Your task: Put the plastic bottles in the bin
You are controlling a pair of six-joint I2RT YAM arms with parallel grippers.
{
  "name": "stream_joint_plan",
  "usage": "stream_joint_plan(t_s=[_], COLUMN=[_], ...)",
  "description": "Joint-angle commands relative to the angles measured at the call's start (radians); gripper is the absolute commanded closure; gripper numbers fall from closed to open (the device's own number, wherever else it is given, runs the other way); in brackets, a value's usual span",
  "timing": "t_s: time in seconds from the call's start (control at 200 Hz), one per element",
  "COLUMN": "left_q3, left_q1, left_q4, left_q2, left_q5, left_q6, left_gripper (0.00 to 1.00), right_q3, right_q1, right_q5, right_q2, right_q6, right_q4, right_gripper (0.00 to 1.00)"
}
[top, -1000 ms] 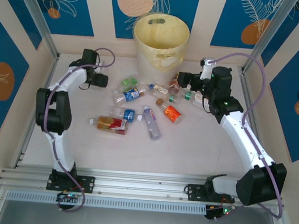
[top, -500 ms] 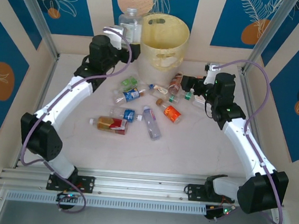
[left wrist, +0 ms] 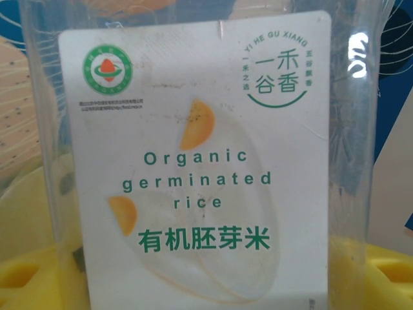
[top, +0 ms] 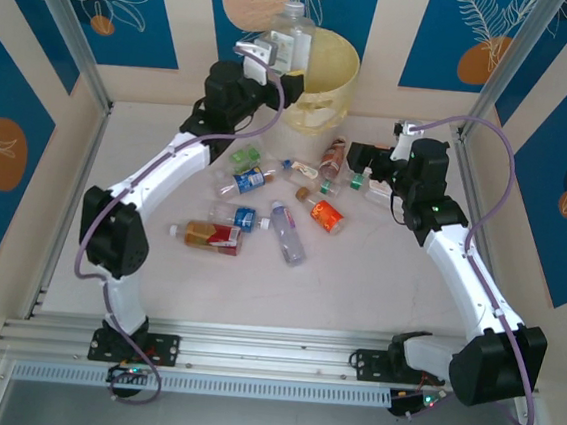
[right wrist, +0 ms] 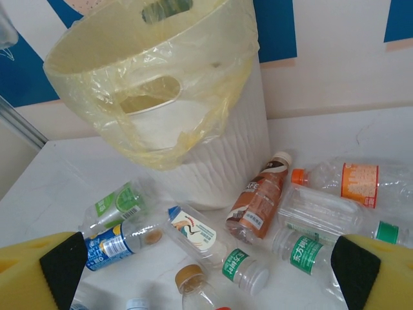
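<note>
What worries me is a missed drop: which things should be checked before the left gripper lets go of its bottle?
1. Clear bottle gripped by left gripper: ok.
2. Bottle fully over the bin mouth: cannot tell; the top view puts it at the left rim.
3. Bin upright, mouth open: ok.
4. Right gripper clear of the bin: ok, open beside loose bottles.
5. Table emptied: not ok.

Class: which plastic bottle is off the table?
The big white-labelled bottle, held up by the left tool at the bin; the others lie on the table.
</note>
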Motion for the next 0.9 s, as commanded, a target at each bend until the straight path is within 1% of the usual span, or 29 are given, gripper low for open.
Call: stream_joint_plan(t_s=[0.0, 0.105, 0.155, 0.2, 0.255, 0.35, 0.455, 0.56, 0.685, 0.82, 0.895], left_q3=[0.090, 0.100, 0.105, 0.126, 0.175, 0.307, 0.411, 0.471, 0.529, 0.604, 0.640], left_q1=[-0.010, -0.010, -0.009, -0.009, -0.007, -0.007, -0.007, -0.007, -0.008, -0.007, -0.007], left_q4=[-0.031, -0.092, -0.124, -0.147, -0.183, -0.268, -0.329, -0.384, -0.441, -0.521, -0.581], left_q2=[0.046, 0.070, 0.079, 0.096, 0.129, 0.207, 0.276, 0.323, 0.376, 0.419, 0.427], left_q5=[-0.041, -0.167, -0.230, -0.258, -0.261, -0.244, -0.288, -0.322, -0.352, -0.386, -0.395], left_q6=[0.020, -0.015, -0.035, -0.036, -0.027, -0.005, -0.007, -0.008, -0.006, -0.018, -0.040], left_gripper=[0.43, 0.43, 0.39, 0.38, 0.39, 0.39, 0.38, 0.32, 0.28, 0.20, 0.19], right_q3=[-0.003, -0.003, -0.003, -0.004, -0.002, -0.003, -0.012, -0.017, -0.017, -0.012, -0.010], right_q1=[-0.006, -0.008, -0.009, -0.009, -0.012, -0.015, -0.016, -0.018, -0.023, -0.026, -0.029], right_q5=[0.012, 0.017, 0.021, 0.023, 0.024, 0.023, 0.024, 0.025, 0.027, 0.027, 0.028], right_q2=[-0.026, -0.029, -0.031, -0.031, -0.033, -0.033, -0.031, -0.028, -0.019, -0.007, -0.001], right_q6=[0.019, 0.015, 0.012, 0.009, 0.005, 0.007, 0.014, 0.014, 0.011, 0.012, 0.012], right_q4=[-0.024, -0.044, -0.055, -0.061, -0.067, -0.073, -0.068, -0.068, -0.072, -0.073, -0.074], right_gripper=[0.01, 0.01, 0.01, 0.01, 0.01, 0.01, 0.01, 0.01, 0.01, 0.01, 0.01])
